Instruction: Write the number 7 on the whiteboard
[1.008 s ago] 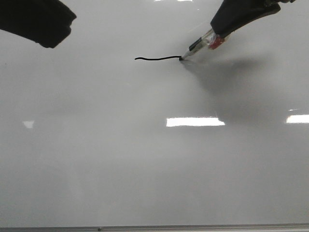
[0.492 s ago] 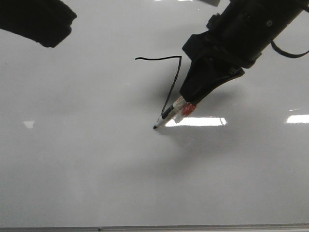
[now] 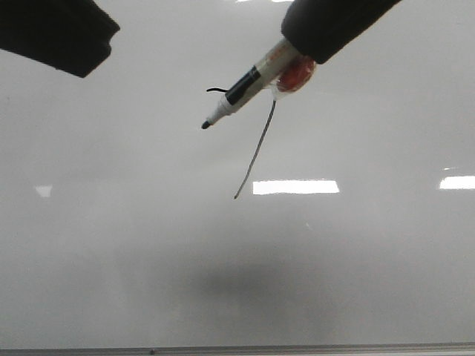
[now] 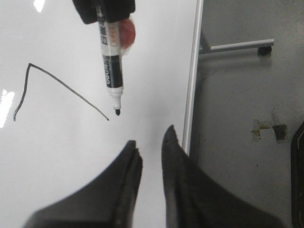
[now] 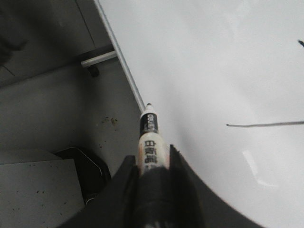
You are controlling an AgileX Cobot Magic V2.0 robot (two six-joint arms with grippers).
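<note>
The number 7 (image 3: pixel 256 152) is drawn in thin black line on the whiteboard (image 3: pixel 223 282). Its downstroke ends near a light reflection, and the marker hides part of its top stroke. The figure also shows in the left wrist view (image 4: pixel 66 90). My right gripper (image 3: pixel 315 33) is shut on a black-and-white marker (image 3: pixel 241 90) with a red blob taped to it. It holds the marker clear of the board, with the tip (image 3: pixel 205 125) to the left of the figure. The right wrist view shows the marker (image 5: pixel 149 137) between the fingers. My left gripper (image 4: pixel 151 140) is empty, with a narrow gap between its jaws. It hangs at the top left of the front view (image 3: pixel 59 33).
A thin metal strip (image 3: pixel 237 348) edges the board's bottom. Bright rectangular reflections (image 3: pixel 295 187) lie on the board. Past the board's edge the wrist views show the floor, a wheeled stand leg (image 4: pixel 237 46) and a dark object (image 5: pixel 90 171) beside a grey slab (image 5: pixel 38 190).
The right gripper drew the slanted downstroke, then lifted the marker off the board and moved it up beside the top stroke. The left arm has not moved.
</note>
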